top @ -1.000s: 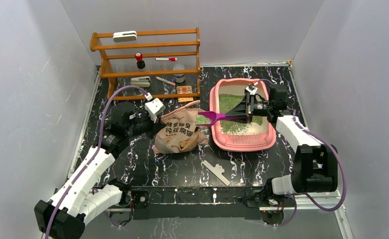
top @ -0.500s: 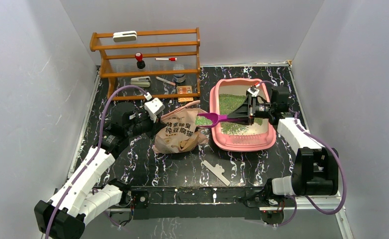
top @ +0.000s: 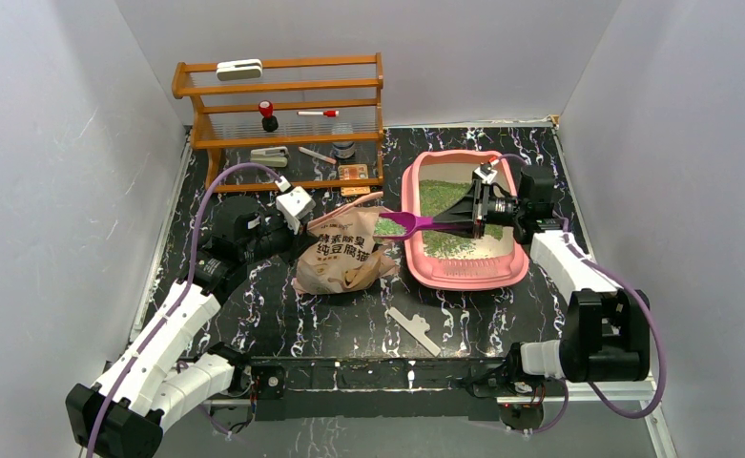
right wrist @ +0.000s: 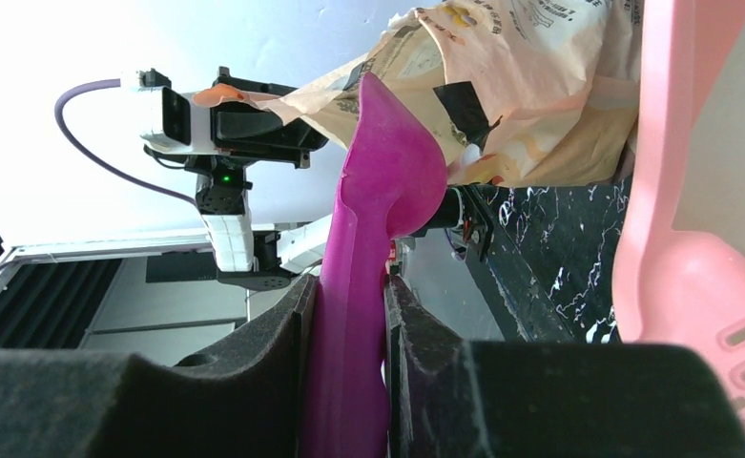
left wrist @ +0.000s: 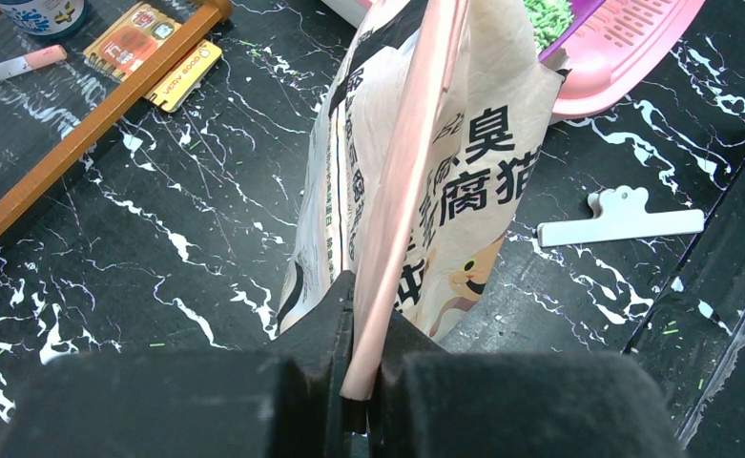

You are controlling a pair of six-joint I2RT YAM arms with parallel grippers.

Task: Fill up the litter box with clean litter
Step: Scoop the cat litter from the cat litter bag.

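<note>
Right hand (right wrist: 349,320) squeezes purple plastic scoop (top: 408,222) holding green grainy litter (top: 388,228). Left hand (left wrist: 360,386) pinches beige cat-picture bag (left wrist: 473,181).

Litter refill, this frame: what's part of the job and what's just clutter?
In the job:
litter box
clean litter in it
purple scoop, clamped in the right gripper
cat-printed bag, top edge pinched by the left gripper

Lying about:
wooden rack and the small items on it
white clip nearer the arm bases than the bag
</note>
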